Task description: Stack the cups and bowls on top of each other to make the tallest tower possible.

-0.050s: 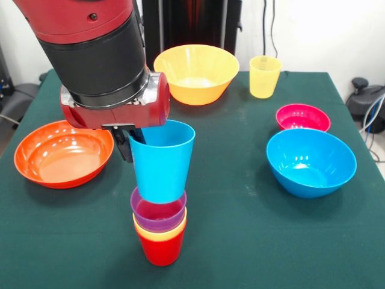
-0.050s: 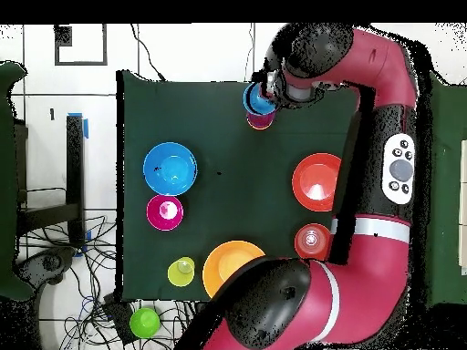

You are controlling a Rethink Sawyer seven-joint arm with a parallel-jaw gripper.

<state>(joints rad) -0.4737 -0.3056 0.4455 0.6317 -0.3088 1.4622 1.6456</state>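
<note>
A: Step? 
B: Nesting. Fingers (image 1: 131,144) closed on the blue cup (image 1: 161,159), held tilted just above the tower (image 1: 159,232) of purple, yellow and red cups, bench's near-centre. 
A: Next? 
B: Probably level it, lower straight; it leans toward 11 o'clock.

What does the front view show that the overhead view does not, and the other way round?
Only the front view shows the stack's layers: the blue cup above the purple cup, a yellow-orange rim and the red cup.

Only the overhead view shows a green cup off the table and a small orange bowl.

Both show the blue bowl and pink bowl.
</note>
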